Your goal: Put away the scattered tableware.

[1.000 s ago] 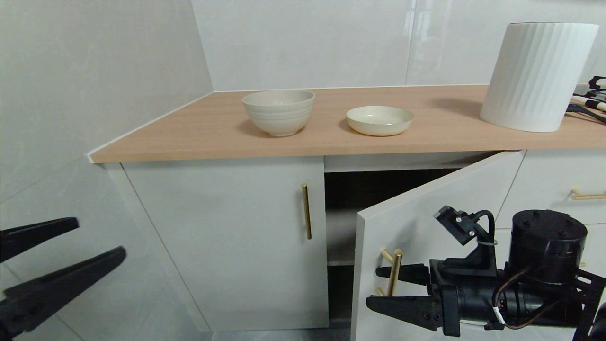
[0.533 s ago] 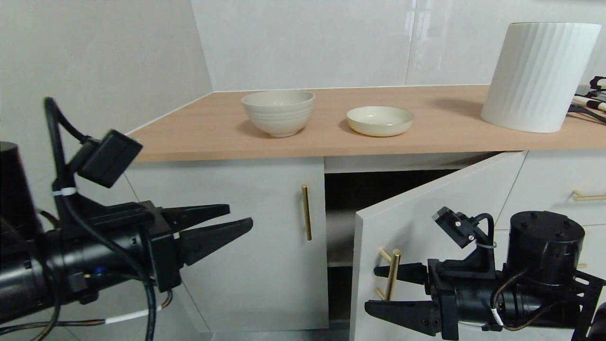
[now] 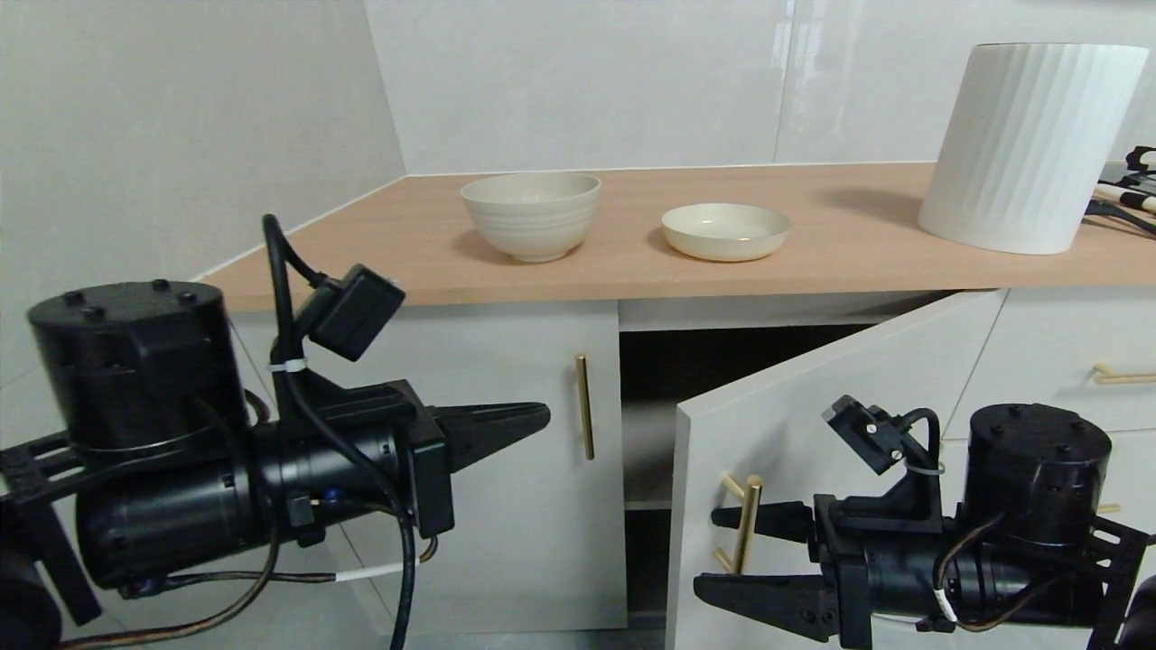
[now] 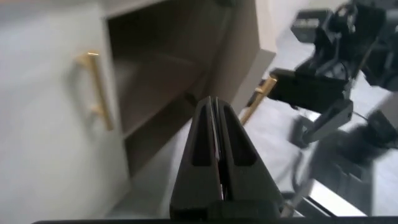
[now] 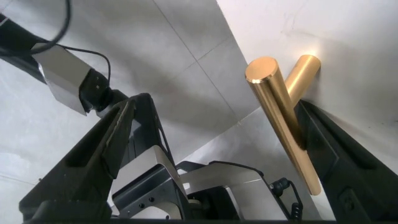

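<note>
My left gripper (image 3: 539, 417) is pressed together, right gripper (image 3: 712, 552) spread astride the door handle (image 3: 749, 522); the bowl (image 3: 531, 215) looks slick and breakable, so I'd pinch its rim.

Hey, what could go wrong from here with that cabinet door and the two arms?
1. The right gripper is open around the gold handle without clamping it, so a pull might slip off, leaving the door only partly open.
2. The left gripper, shut, points at the closed door near its bar handle and could bump it.

Half-open door (image 3: 813, 397) partly screens cupboard opening (image 3: 668, 361), worktop (image 3: 858, 244) open around bowl (image 3: 531, 215)
</note>
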`<state>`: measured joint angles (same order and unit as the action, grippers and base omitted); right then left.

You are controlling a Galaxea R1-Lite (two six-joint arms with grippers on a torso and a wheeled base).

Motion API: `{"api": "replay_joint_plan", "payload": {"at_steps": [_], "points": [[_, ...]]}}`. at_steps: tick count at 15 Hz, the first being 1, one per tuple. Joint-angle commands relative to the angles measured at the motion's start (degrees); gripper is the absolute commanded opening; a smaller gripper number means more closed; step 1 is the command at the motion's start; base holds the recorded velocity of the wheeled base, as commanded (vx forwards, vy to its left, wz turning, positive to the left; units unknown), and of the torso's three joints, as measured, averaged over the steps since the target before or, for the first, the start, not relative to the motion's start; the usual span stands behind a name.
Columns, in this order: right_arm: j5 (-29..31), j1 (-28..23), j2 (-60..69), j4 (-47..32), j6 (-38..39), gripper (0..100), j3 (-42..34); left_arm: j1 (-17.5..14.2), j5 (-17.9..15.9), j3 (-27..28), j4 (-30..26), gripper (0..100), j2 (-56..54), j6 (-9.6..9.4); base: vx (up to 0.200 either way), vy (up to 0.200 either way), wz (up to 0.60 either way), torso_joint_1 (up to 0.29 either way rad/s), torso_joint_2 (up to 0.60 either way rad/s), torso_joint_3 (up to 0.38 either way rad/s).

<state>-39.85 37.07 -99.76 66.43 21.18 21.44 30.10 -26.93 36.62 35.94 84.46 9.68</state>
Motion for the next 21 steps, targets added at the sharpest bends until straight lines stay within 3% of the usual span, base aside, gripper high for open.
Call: {"api": "replay_joint_plan", "payload": {"at_steps": [1,4,6,8,13,15,17,21], "points": [[0.0,0.0,-0.4,-0.2,0.0,100,0.0,1.1,-1.7,4.2,0.2,0,10.9,-0.1,0.0,0.0,0.0,0.0,0.0,0.0],[0.0,0.0,-0.3,-0.2,0.0,100,0.0,3.9,-1.5,8.0,4.1,0,19.9,0.16,0.0,0.0,0.0,0.0,0.0,0.0],[0.1,0.0,-0.2,-0.2,-1.2,100,0.0,5.9,0.2,7.9,11.1,0,26.8,-0.01,0.0,0.0,0.0,0.0,0.0,0.0],[0.0,0.0,-0.2,-0.2,-1.5,100,-0.5,5.9,2.8,11.1,12.1,0,28.9,-0.01,0.0,0.0,0.0,0.0,0.0,0.0],[-0.1,0.0,-1.1,-0.2,-1.6,100,-0.4,7.9,3.2,11.2,12.7,0,29.7,0.16,0.0,0.0,0.0,0.0,0.0,0.0],[-0.1,0.0,-1.1,-0.2,-1.5,100,-0.4,9.3,3.1,11.5,15.0,0,30.9,0.25,0.0,0.0,0.0,0.0,0.0,0.0],[0.0,0.0,-1.9,-0.2,-1.6,100,-0.3,10.9,3.5,11.5,22.3,0,33.9,0.25,0.0,0.0,0.0,0.0,0.0,0.0],[0.4,-0.8,-2.3,-0.2,-1.5,100,0.2,12.1,4.1,11.2,23.1,0,33.9,0.25,0.0,0.0,0.0,0.0,0.0,0.0]]}}
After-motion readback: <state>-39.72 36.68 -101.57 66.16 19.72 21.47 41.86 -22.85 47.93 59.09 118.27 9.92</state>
